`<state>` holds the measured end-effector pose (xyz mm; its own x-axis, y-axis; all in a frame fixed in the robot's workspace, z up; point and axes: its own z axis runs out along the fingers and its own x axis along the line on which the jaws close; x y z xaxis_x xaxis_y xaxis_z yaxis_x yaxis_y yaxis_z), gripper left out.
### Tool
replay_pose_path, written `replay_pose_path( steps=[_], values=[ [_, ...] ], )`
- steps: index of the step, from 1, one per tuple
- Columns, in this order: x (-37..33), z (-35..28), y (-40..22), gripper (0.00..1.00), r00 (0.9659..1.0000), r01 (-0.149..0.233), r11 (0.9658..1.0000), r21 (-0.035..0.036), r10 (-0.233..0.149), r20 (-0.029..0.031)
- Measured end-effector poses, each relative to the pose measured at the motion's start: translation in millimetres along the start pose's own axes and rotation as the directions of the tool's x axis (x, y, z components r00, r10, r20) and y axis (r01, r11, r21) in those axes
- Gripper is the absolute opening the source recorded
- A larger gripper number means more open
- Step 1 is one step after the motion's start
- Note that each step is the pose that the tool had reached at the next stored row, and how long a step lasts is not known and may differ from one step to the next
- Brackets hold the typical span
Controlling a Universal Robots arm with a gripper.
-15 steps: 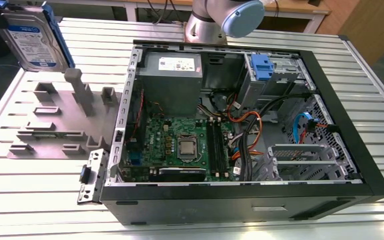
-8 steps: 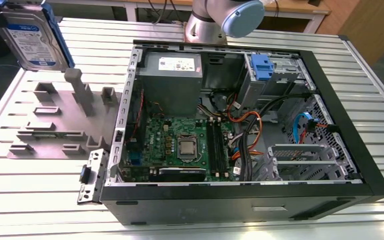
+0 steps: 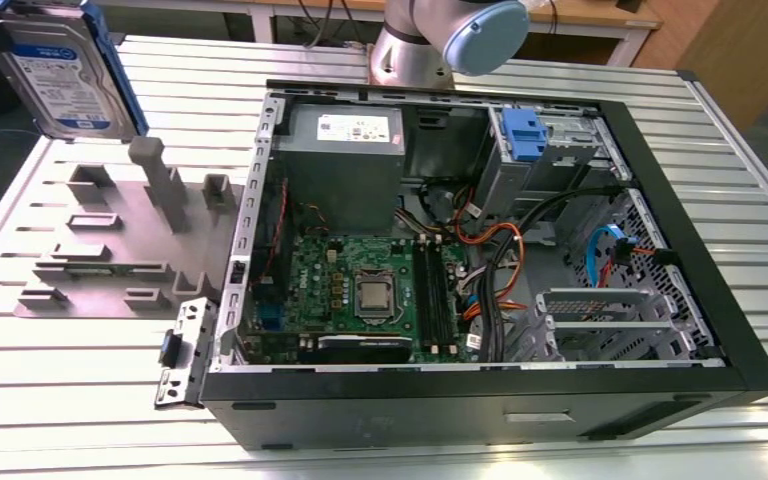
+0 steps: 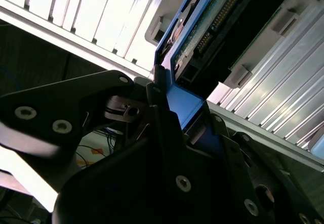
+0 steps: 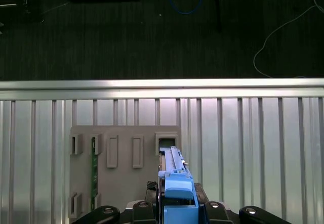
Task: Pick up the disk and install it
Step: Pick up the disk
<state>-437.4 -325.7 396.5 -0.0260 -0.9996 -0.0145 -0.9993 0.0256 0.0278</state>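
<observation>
**Disk in the gripper, not yet installed**

The pick-up looks done. In the second wrist view the gripper is clamped on the blue frame at one end of the disk, a dark finger on each side of it. The disk's circuit-board side and connector run away from the camera. In the first wrist view the disk is seen edge-on, sticking out from the gripper over the grey slotted holder that lies on the slatted bench.

In the exterior view the disk stands upright in the upper left corner of the frame, label facing the camera. It is above the holder, whose posts and slots sit at the view's left. As far as this view shows, it is clear of the holder and touches nothing on the bench.

The install is not done. The open case fills the centre and right of the exterior view, well apart from the disk. Inside it are the motherboard, a bundle of cables and, toward the upper right of the frame, a small blue bracket beside the metal drive cages. No labelled disk sits in any of them. So I judge the task roughly half done: the disk is gripped and raised, with placing it in the case left to do.
</observation>
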Motion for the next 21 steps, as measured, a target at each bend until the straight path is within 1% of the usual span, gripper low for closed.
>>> replay_pose_path(
  steps=[21],
  values=[
    [-0.1,-4.7,0.1,0.36,1.0,0.0,1.0,0.0,0.0,0.0]
  ],
)
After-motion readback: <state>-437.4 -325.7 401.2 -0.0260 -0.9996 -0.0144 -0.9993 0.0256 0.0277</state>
